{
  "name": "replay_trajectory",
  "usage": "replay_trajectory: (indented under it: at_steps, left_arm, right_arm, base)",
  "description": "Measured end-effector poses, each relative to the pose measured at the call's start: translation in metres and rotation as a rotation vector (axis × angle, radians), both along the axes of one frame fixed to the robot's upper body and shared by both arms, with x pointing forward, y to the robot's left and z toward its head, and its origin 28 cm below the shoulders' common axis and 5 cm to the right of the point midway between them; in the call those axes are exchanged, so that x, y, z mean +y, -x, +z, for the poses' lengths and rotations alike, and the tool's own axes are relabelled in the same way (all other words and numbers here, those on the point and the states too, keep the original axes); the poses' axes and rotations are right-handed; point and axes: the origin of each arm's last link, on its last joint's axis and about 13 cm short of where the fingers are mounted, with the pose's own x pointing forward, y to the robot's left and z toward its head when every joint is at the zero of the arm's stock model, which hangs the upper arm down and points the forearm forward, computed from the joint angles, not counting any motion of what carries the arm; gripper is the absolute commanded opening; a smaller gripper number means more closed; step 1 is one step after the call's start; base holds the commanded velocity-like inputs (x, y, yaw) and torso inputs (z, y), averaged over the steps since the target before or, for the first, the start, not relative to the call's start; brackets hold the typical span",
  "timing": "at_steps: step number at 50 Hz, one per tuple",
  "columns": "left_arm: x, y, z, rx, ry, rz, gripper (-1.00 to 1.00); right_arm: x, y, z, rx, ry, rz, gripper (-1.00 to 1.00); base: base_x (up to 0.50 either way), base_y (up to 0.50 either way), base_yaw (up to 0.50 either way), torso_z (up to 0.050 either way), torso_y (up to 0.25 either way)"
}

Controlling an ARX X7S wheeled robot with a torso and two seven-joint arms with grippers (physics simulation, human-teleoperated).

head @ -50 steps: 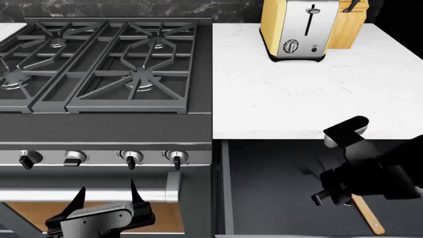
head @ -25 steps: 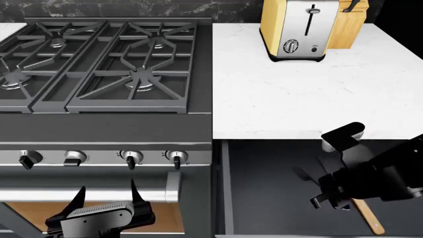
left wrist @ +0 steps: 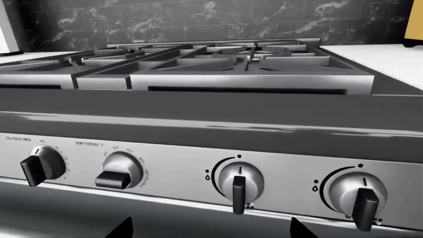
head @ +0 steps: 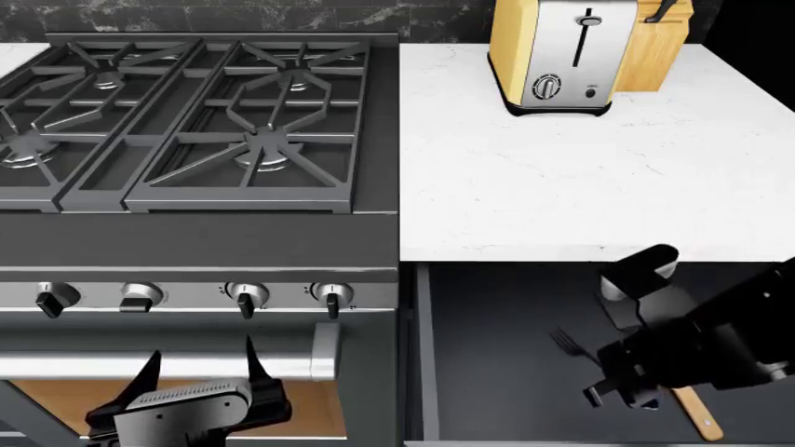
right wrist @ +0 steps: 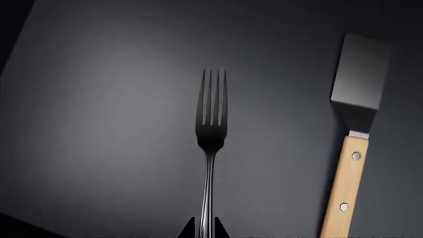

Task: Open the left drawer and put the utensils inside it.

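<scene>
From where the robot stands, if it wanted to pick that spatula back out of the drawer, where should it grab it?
Probably by the wooden handle, coming straight down from above. The spatula lies flat on the drawer floor, so only its top and long edges are reachable. The handle is thicker than the thin black blade, and the fork lies apart from it, leaving room for fingers on both sides.

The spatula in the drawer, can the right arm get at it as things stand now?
Probably yes. The spatula lies uncovered on the drawer floor, apart from the fork, whose handle sits between the right gripper fingertips.
</scene>
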Motion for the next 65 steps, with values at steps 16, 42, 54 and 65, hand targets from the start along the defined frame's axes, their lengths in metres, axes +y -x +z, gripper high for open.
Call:
replay_trajectory:
  at_steps: [16, 42, 54, 65]
  left_arm:
    - [0.001, 0.0, -0.001, 0.0, 0.0, 0.0, 1.0]
    - [0.0, 0.0, 0.0, -0.002, -0.002, -0.003, 1.0]
    - [-0.001, 0.0, 0.001, -0.002, -0.001, -0.003, 1.0]
    - [-0.001, 0.0, 0.001, -0.003, -0.001, -0.003, 1.0]
  right_arm:
    - [0.0, 0.0, -0.003, 0.013, 0.003, 0.004, 1.0]
    - [0.0, 0.005, 0.015, -0.047, -0.015, 0.012, 1.0]
    - [-0.002, 0.015, 0.043, -0.142, -0.05, 0.012, 1.0]
    - [-0.005, 0.031, 0.065, -0.224, -0.086, 0.013, 1.0]
  base:
    - [0.0, 0.0, 0.0, 0.0, 0.0]
    - [0.0, 0.0, 0.0, 0.0, 0.0]
    - [0.0, 0.0, 0.0, 0.0, 0.0]
    - [0.0, 0.0, 0.0, 0.0, 0.0]
